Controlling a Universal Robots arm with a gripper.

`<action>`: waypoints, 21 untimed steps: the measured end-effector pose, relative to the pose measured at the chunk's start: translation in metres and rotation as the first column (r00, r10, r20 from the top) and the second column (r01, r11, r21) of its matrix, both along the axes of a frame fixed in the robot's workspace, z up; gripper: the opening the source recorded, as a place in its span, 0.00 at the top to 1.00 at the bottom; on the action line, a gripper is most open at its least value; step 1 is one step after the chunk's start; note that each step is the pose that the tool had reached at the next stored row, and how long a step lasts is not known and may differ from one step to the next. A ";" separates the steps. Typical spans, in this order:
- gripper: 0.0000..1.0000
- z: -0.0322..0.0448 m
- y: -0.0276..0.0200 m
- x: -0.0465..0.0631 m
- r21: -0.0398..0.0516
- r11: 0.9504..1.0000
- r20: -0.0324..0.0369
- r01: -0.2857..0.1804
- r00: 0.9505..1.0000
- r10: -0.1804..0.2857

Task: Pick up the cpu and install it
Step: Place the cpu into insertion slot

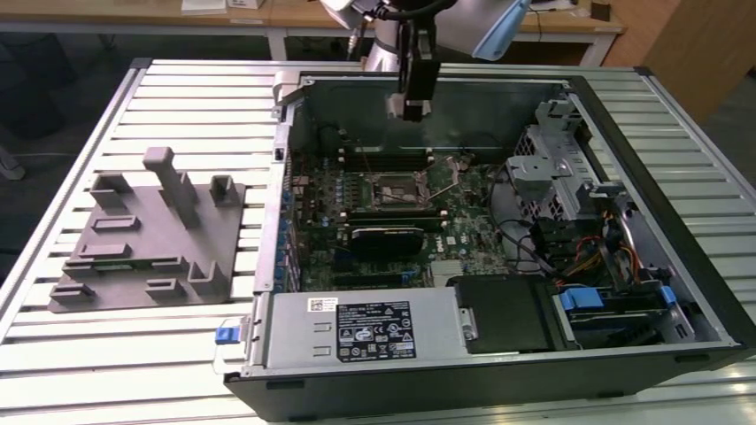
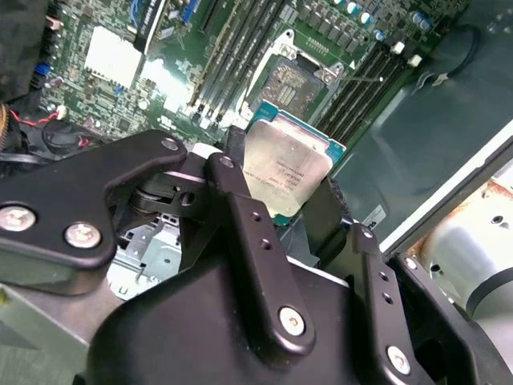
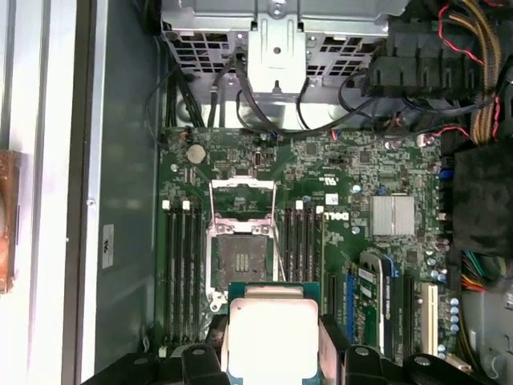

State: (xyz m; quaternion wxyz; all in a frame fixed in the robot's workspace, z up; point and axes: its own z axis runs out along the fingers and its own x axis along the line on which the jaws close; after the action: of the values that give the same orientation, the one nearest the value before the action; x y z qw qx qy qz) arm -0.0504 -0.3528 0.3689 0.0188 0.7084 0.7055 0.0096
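The cpu (image 2: 286, 175) is a flat square chip with a pale silver top, and my gripper (image 2: 280, 180) is shut on it by its edges. In the first wrist view the cpu (image 3: 272, 329) hangs above the motherboard, just short of the open socket (image 3: 240, 261) with its raised load plate (image 3: 240, 200). In the exterior view my gripper (image 1: 410, 108) hangs over the far part of the open computer case, above and behind the socket (image 1: 398, 189). The socket (image 2: 298, 79) in the second wrist view lies just beyond the chip.
The open computer case (image 1: 614, 124) lies on a slatted metal table (image 1: 177, 97). A grey plastic fixture with upright posts (image 1: 154, 239) stands at the exterior view's left. Memory slots (image 3: 180, 265) flank the socket. A drive cage (image 1: 561, 168) and cables (image 1: 567, 257) fill the exterior view's right.
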 end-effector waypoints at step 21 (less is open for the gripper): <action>0.47 -0.0178 0.0151 0.006 0.000 1.000 0.000 -0.003 1.000 0.003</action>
State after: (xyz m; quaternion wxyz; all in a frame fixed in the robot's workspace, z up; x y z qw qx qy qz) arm -0.0441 -0.3377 0.3511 0.0188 0.7074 0.7065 0.0097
